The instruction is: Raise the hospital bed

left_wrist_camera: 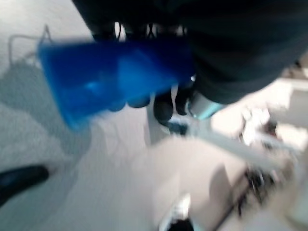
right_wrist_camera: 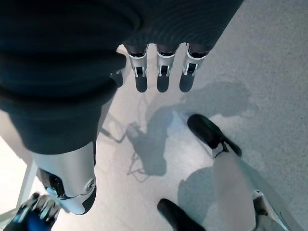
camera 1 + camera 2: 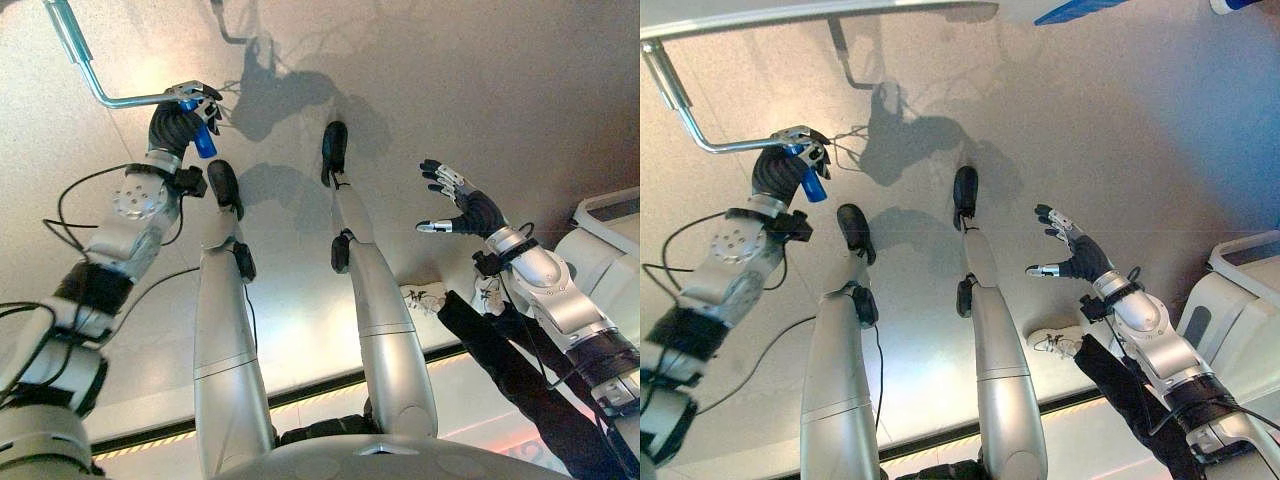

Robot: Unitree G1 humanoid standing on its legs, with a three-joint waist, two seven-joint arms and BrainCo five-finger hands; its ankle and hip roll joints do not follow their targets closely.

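1. while our left robot hand (image 3: 185, 118) curls round the blue grip (image 3: 203, 140) of the bed's crank handle (image 3: 90, 70), we judge the cranking step to be in hand.
2. the crank's silver rod bends up towards the bed frame (image 3: 790, 14) above the floor (image 3: 1140, 120).
3. our right robot hand (image 3: 1075, 255) hangs well apart, fingers spread wide, holding nothing.
4. next we likely need to swing the grip round in a steady circle without slipping.
5. a person's shoe (image 3: 425, 296) stands near our right arm.

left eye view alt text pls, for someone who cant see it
The robot's left hand is curled around the blue handle of a metal crank above a grey floor. Its right hand hangs open in the air, holding nothing.
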